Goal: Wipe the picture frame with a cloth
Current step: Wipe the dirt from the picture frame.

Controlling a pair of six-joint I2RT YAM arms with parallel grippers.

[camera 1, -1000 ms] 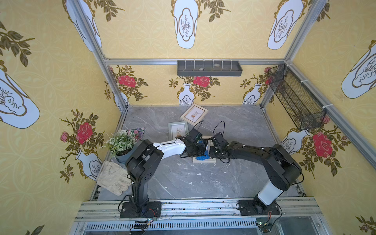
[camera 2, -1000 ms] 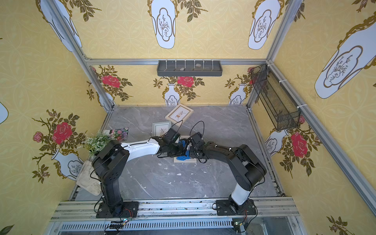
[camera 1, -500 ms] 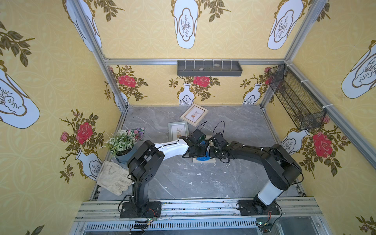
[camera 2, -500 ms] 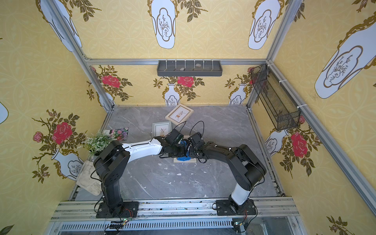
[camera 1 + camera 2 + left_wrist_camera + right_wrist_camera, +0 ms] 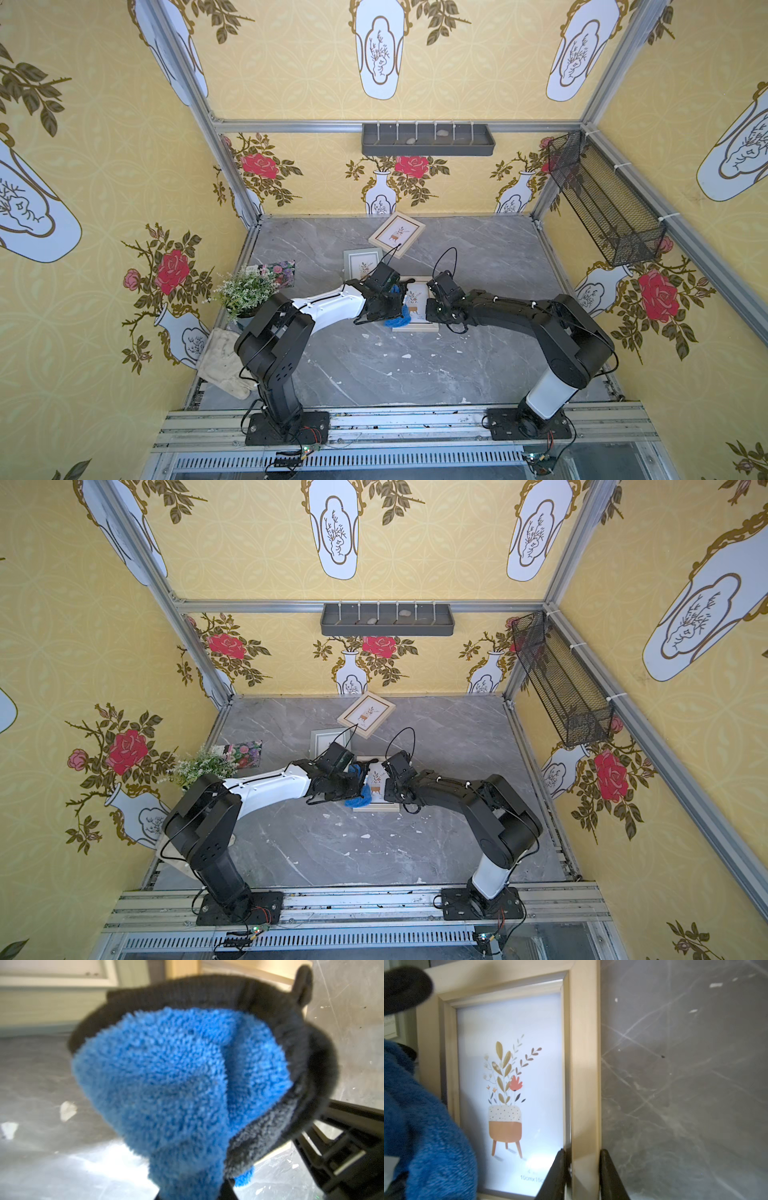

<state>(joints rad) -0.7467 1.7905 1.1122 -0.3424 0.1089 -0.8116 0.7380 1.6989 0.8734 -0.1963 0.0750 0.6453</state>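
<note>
A light wooden picture frame (image 5: 417,300) (image 5: 379,783) holding a potted-plant print lies flat on the grey marble table. My right gripper (image 5: 583,1178) (image 5: 430,309) is shut on the frame's right rail (image 5: 584,1064), one finger on the glass side and one outside. My left gripper (image 5: 191,1193) (image 5: 392,305) is shut on the bunched blue cloth (image 5: 176,1084) (image 5: 397,320) (image 5: 358,799), which rests on the frame's left part. The cloth's black trim and loop (image 5: 304,982) point away from the camera. The cloth (image 5: 415,1126) hides the left fingertips.
Two more frames lie behind: a wooden one (image 5: 397,235) and a grey-green one (image 5: 360,262). A potted plant (image 5: 245,291), a floral card (image 5: 279,272) and an off-white glove (image 5: 220,361) sit along the left wall. A mesh basket (image 5: 602,203) hangs on the right wall.
My left gripper has slid the cloth a little to the left across the frame. The right gripper has kept its hold and has not moved.
</note>
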